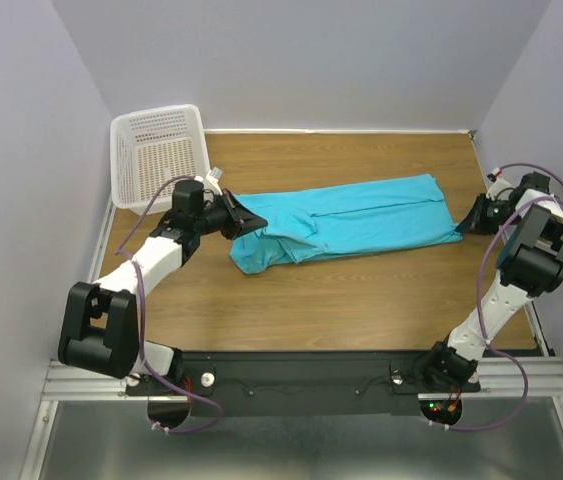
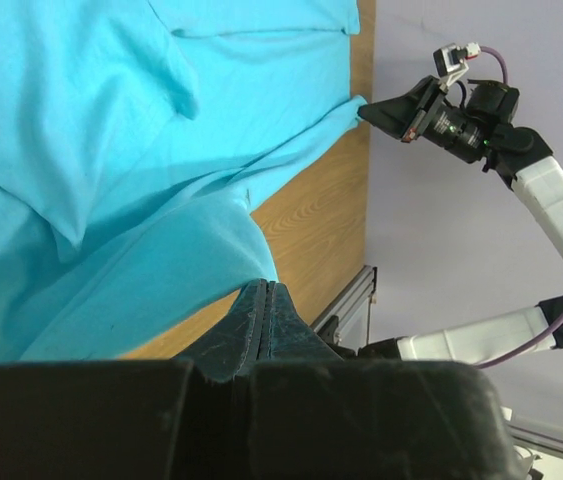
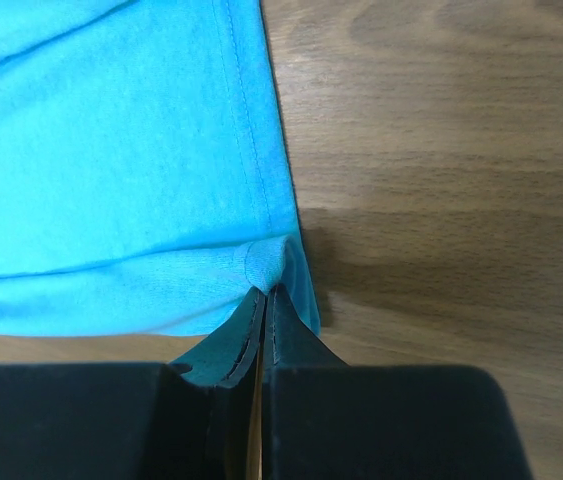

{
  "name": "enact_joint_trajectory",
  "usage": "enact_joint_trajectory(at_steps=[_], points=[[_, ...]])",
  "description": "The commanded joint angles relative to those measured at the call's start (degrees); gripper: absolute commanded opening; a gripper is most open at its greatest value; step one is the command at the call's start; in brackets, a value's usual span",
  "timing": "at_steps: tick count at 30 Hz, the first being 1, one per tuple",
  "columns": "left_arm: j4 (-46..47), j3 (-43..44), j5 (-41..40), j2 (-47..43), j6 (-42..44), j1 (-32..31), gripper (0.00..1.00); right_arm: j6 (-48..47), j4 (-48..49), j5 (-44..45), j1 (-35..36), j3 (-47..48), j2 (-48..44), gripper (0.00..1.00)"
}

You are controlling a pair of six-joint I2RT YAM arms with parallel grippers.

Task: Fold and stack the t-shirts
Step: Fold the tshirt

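Turquoise t-shirt (image 1: 351, 225) spans between left tool (image 1: 255, 222) and right tool (image 1: 464, 230), both pinching it.

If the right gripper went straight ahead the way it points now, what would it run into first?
The turquoise t-shirt. The right gripper is shut on its corner and cloth lies directly ahead of the tips, so it would likely just bunch that cloth up.

L tool (image 2: 268, 292) tight on t-shirt (image 2: 111, 150)
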Motion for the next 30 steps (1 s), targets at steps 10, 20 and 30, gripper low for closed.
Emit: enact_joint_trajectory(at_steps=[10, 20, 30], points=[[2.6, 6.2, 2.1, 3.5, 2.8, 1.4, 0.00, 4.2, 0.9, -4.3, 1.4, 6.0, 3.5, 0.01], [2.9, 9.1, 1.8, 5.1, 3.4, 1.8, 0.00, 6.2, 0.9, -6.2, 1.6, 8.4, 5.6, 0.01], [2.1, 11.5, 1.3, 8.6, 5.6, 2.1, 0.00, 7.6, 0.9, -7.8, 1.6, 10.0, 7.2, 0.01]])
